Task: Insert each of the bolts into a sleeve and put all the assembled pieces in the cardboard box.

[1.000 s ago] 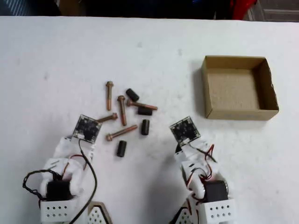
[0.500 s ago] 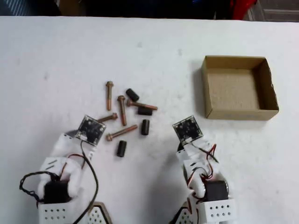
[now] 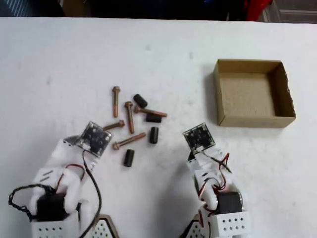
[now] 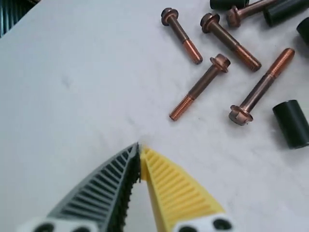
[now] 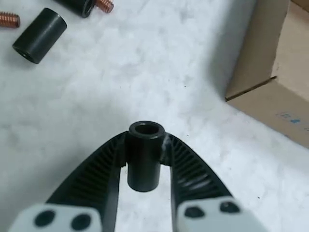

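No legible text anywhere; just faint blue marks on the outer wall of the cardboard box [image 5: 277, 104].

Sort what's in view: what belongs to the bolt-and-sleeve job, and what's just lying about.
Job: five bolts, four loose sleeves, a fifth sleeve in the right gripper, cardboard box, shut left gripper.
Not the job: white table, red object beyond its far edge.

Tabletop [image 3: 188, 84] btwn bolts [image 3: 130, 117] & cardboard box [image 3: 255, 121] bare: free lane. Bolts, sleeves [image 3: 154, 135] crowded, some touching; box top open.
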